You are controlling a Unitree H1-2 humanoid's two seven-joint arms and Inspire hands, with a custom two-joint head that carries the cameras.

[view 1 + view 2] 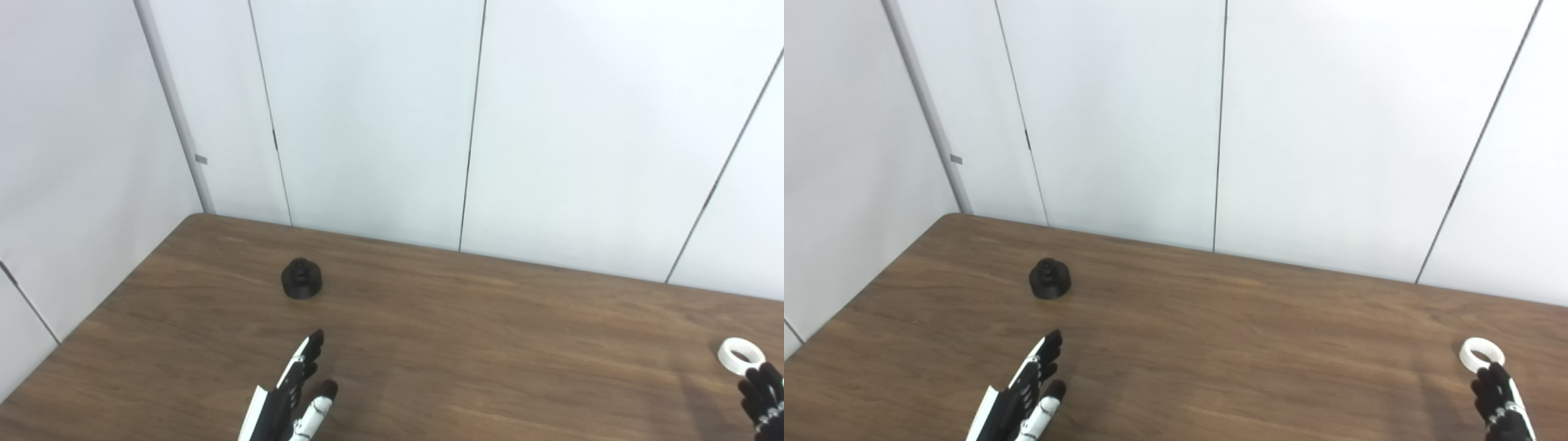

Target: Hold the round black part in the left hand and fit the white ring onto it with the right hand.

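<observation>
The round black part (301, 279) sits upright on the brown wooden table (465, 343), toward the far left region of the top, with a small raised knob at its centre. Nothing touches it. The white ring (741, 355) lies flat on the table far off to the right, well apart from the black part.

The left hand (293, 395) comes in from the bottom edge on the near side of the black part, clearly short of it, with bare table between the two. Its fingers (309, 349) are stretched forward and spread from the thumb, so the hand is empty and apart.

The right hand (1500, 398) reaches in at the bottom right corner, only partly in view. Its dark fingertips (1488, 376) point toward the ring and lie just beside its near edge; whether they touch it I cannot tell. The fingers look extended rather than curled, and they enclose nothing.

Behind the table stands a wall (367, 110) of plain white panels split by thin dark seams, meeting at a corner on the left.
</observation>
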